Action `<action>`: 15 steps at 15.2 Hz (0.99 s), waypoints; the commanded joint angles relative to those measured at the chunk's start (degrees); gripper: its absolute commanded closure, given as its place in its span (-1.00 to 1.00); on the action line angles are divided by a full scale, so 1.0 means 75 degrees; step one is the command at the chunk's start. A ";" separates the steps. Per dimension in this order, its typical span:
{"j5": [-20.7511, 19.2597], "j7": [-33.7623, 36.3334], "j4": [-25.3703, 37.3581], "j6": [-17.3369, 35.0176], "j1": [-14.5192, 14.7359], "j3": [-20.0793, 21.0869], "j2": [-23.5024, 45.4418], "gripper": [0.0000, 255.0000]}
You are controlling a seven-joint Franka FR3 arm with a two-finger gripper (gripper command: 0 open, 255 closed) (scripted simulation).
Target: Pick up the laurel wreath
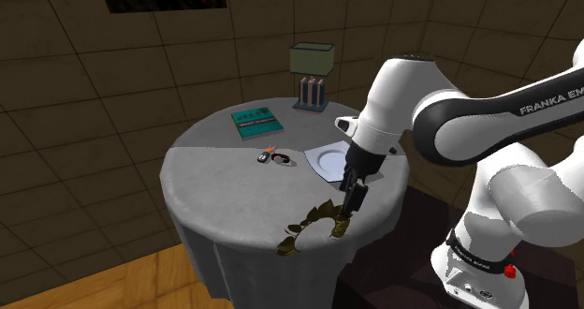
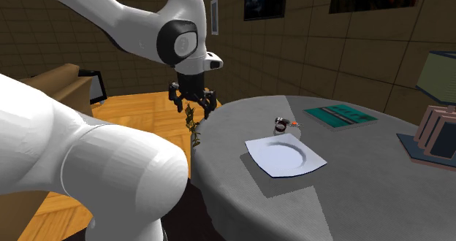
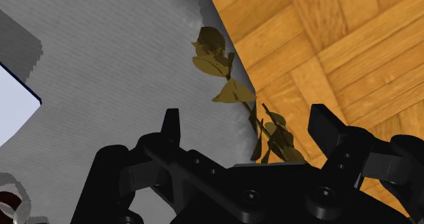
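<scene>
The laurel wreath (image 1: 309,225) is a ring of olive-gold leaves lying at the near rim of the round grey-clothed table (image 1: 225,181), partly hanging over the edge. My gripper (image 1: 348,209) hovers just above the wreath's end nearest the stand. In the wrist view the leafy strand (image 3: 227,87) runs along the cloth's edge and passes between my fingers (image 3: 171,121), which stand apart and do not clasp it. From the second exterior view, the gripper (image 2: 191,104) hangs open over the wreath (image 2: 192,123) at the table's edge.
A white square plate (image 1: 329,157) lies behind the gripper, with a small dark trinket (image 1: 273,155) beside it. A teal book (image 1: 257,122) and a lamp (image 1: 312,73) stand farther back. Wooden floor (image 3: 340,60) lies below the table's edge.
</scene>
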 commanded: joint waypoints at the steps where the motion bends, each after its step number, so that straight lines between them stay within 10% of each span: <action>1: 0.0082 -0.0051 -0.0137 0.0286 0.0054 0.0024 0.0138 -1.00; 6: 0.0217 -0.0153 -0.0371 0.0796 0.0135 0.0051 0.0419 -1.00; 7: 0.0219 -0.0153 -0.0368 0.0801 0.0136 0.0052 0.0426 1.00; 15: 0.0218 -0.0145 -0.0365 0.0790 0.0138 0.0056 0.0418 1.00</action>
